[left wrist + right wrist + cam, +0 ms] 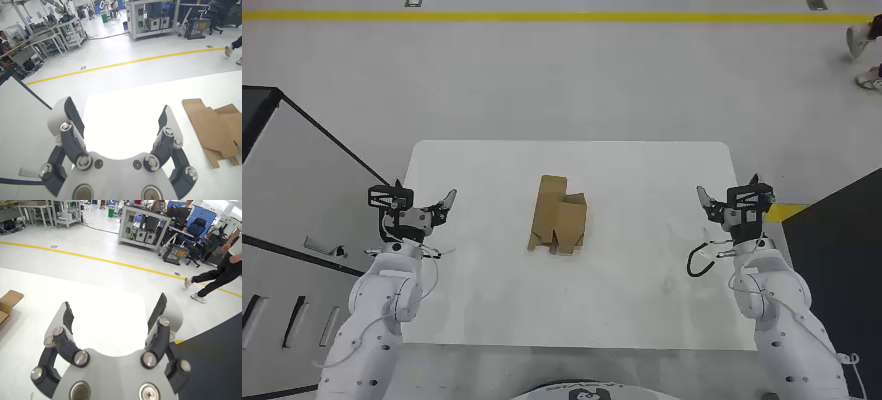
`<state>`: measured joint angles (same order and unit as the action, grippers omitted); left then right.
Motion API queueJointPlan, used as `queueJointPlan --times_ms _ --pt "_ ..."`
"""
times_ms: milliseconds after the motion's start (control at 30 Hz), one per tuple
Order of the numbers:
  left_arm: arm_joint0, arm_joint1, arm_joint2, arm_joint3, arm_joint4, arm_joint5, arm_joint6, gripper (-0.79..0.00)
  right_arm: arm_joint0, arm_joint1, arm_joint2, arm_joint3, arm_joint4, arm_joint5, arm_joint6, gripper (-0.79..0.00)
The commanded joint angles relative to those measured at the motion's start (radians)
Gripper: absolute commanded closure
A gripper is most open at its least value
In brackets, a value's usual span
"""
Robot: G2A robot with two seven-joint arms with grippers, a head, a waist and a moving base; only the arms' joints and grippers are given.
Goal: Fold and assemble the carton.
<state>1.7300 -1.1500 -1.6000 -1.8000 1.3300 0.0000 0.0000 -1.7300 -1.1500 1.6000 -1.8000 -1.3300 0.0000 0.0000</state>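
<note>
Left pincer [117, 105] released, right pincer [114, 299] too (both empty), carton [558, 215] flat between them

One flattened cardboard carton [558, 215], one white table [642, 300], and two grippers: one left gripper [117, 106], one right gripper [115, 299], each with jaws spread apart

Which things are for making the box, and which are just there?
For the job: carton, lying flat; left gripper and right gripper, both open, not touching it.
Just there: table, yellow floor line.
</note>
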Motion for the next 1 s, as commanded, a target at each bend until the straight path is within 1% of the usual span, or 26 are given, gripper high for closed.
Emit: queueJointPlan --times_ms 0,233,367,533,800,867,967 --pt "0.000 0.000 0.000 0.000 0.000 0.000 0.000 -0.784 0.000 0.000 0.000 0.000 0.000 0.000 0.000 -0.784" --pt "0.000 0.000 0.004 -0.006 0.007 -0.008 0.005 -0.785 0.000 0.000 0.000 0.000 0.000 0.000 0.000 -0.785" --pt "0.025 -0.001 0.038 -0.041 0.063 -0.048 0.020 -0.785 0.000 0.000 0.000 0.000 0.000 0.000 0.000 -0.785" --pt "0.066 0.000 0.092 -0.081 0.160 -0.086 -0.006 -0.785 0.000 0.000 0.000 0.000 0.000 0.000 0.000 -0.785" --pt "0.068 0.000 0.095 -0.088 0.177 -0.087 -0.010 -0.785 0.000 0.000 0.000 0.000 0.000 0.000 0.000 -0.785" --pt "0.067 0.000 0.102 -0.085 0.187 -0.100 -0.008 -0.785 0.000 0.000 0.000 0.000 0.000 0.000 0.000 -0.785" --pt "0.074 -0.002 0.154 -0.088 0.235 -0.128 0.003 -0.785 0.000 0.000 0.000 0.000 0.000 0.000 0.000 -0.785"
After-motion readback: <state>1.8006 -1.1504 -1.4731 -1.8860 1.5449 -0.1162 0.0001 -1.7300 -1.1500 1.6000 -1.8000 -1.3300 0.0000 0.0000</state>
